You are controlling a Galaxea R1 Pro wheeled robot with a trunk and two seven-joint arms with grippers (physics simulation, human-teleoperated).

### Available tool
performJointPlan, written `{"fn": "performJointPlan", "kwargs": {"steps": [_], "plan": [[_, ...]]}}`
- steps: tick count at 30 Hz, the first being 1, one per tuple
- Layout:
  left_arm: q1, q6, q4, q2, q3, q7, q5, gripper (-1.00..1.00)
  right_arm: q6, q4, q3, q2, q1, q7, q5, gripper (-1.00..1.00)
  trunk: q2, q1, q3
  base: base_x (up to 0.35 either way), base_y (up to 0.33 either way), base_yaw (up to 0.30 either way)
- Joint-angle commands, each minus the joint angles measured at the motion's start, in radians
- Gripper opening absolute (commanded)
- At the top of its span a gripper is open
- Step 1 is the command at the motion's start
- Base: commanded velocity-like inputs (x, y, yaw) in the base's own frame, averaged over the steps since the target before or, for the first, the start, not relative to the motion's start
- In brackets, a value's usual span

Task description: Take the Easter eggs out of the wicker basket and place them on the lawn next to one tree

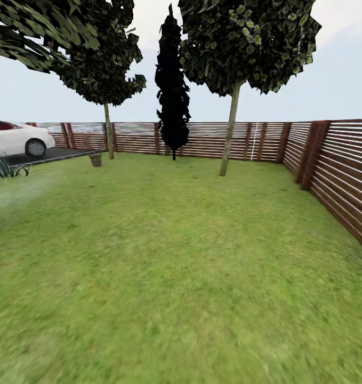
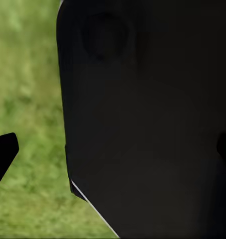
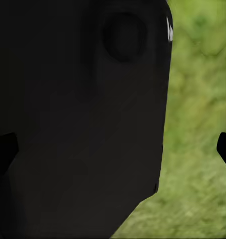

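Grass of the lawn (image 1: 170, 298) is filling my near field, blurry. I'm looking across the garden: pale-trunked tree (image 1: 230, 133) at 1 o'clock, a second one (image 1: 109, 136) at 11, black cypress (image 1: 173, 106) at 12, slat fence (image 1: 335, 165) closing off 3. I'm spotting the basket on the left, but no eggs. Each wrist cam is sitting behind a dark body panel (image 2: 147, 124), so I can't tell either hand's state. Risk, as I'm judging it: driving on blind, overshooting the basket or clipping the fence.
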Motion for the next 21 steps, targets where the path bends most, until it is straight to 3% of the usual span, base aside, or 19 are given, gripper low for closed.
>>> {"fn": "performJointPlan", "kwargs": {"steps": [1, 12, 21], "plan": [[0.004, -0.003, -0.006, -0.006, 0.005, -0.006, 0.005, 1.0, -0.006, -0.006, 0.003, 0.001, -0.006, 0.006, 0.0, 1.0, 0.0, 0.0, 0.0, 0.0, 0.0, 0.0], [0.004, -0.005, -0.032, -0.015, 0.008, -0.008, 0.005, 1.0, -0.045, -0.012, 0.002, -0.001, -0.069, 0.006, 0.003, 1.0, 0.0, 0.0, 0.0, 0.0, 0.0, 0.0], [0.004, -0.005, -0.032, -0.015, 0.008, -0.008, 0.005, 1.0, -0.096, -0.012, 0.002, 0.001, -0.069, 0.005, 0.002, 1.0, 0.0, 0.0, 0.0, 0.0, 0.0, 0.001]]}}
